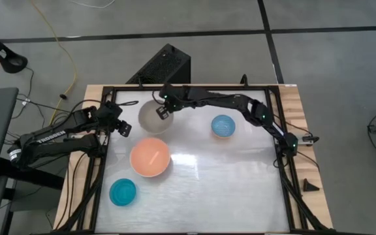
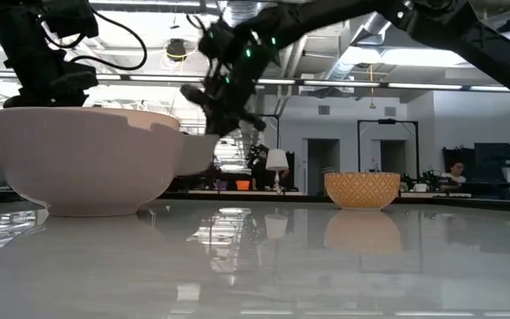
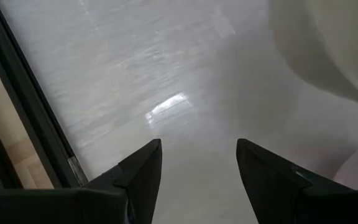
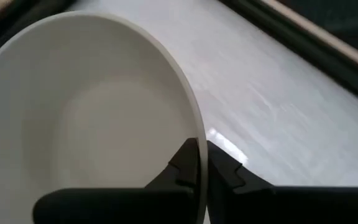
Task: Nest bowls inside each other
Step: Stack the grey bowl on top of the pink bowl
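We have the right pincer [image 4: 199, 163] clamped on the rim of the cream bowl [image 1: 153, 117], smaller than the pink bowl, which can serve as the base. The pink bowl [image 1: 150, 156] sits near it, the blue bowl [image 1: 223, 126] beside, the teal bowl [image 1: 123, 192] farthest. The left pincer [image 3: 197, 163] waits partly open just beside the cream bowl, over the counter [image 1: 227, 189].

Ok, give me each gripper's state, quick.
Left gripper: open, holding nothing.
Right gripper: shut on the rim of the round grey-beige plastic bowl.
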Available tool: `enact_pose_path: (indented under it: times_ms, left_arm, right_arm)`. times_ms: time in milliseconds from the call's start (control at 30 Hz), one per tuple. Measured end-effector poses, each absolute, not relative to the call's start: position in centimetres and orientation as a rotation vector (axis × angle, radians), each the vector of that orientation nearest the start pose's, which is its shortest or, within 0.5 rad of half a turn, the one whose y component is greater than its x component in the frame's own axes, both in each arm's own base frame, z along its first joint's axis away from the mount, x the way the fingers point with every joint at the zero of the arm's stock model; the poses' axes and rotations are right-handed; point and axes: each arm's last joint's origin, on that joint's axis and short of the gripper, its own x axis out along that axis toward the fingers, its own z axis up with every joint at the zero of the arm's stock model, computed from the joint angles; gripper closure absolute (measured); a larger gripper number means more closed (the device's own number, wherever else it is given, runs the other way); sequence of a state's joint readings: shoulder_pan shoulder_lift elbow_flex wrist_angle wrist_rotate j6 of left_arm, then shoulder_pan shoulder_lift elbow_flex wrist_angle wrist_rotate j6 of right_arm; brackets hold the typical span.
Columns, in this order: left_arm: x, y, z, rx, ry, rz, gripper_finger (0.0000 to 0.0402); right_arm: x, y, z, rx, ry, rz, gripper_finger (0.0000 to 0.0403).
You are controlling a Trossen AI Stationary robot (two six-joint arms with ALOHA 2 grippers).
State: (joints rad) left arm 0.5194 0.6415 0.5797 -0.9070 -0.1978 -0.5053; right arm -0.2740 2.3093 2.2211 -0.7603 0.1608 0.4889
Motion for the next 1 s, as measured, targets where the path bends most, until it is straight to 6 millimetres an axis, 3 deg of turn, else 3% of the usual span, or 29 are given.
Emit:
enact_pose_path:
  times_ms: [233,400,667,867,1000]
  left_arm:
    - [9.4,6.0,22.7,-0.603,0.793,0.897,0.0205]
    - [9.4,6.0,22.7,-0.603,0.792,0.897,0.0205]
    - [9.4,6.0,22.7,-0.603,0.793,0.897,0.0205]
    - [9.4,6.0,22.7,-0.603,0.794,0.897,0.0205]
    - [9.3,6.0,22.2,-0.611,0.803,0.899,0.0205]
  right_arm:
    - [48.7,-11.8,29.1,0.426,0.802,-0.564,0.0369]
    - [48.8,-10.0,29.5,0.397,0.823,-0.557,0.0368]
    - [48.1,-9.0,30.0,0.346,0.864,-0.601,0.0368]
    - [46.0,-8.2,33.8,0.341,0.829,-0.546,0.0368]
    - [44.5,-6.6,36.0,0.4,0.848,-0.353,0.0368]
